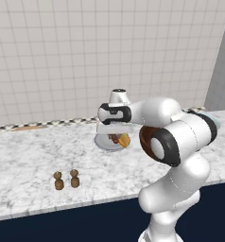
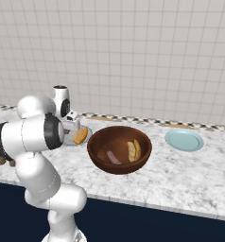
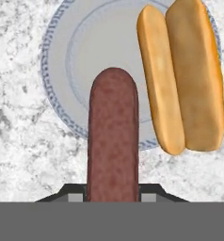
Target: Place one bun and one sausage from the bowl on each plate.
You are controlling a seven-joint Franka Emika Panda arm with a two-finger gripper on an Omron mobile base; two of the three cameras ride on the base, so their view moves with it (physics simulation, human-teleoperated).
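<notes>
Sausage (image 3: 113, 141) is clamped endwise in the gripper (image 3: 113, 197), held over the grey plate (image 3: 62, 61) by the counter's back edge. Bun (image 3: 182, 75) already laid there. Sausage judged soft, slippery; mid-length hold preferred.

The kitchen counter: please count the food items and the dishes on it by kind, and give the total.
Buns: 2, one on the grey plate, one in the bowl
Sausages: 2, one in the gripper, one in the bowl
Plates: 2, grey and blue-green
Bowls: 1
Small brown shakers: 2
Total: 9
</notes>
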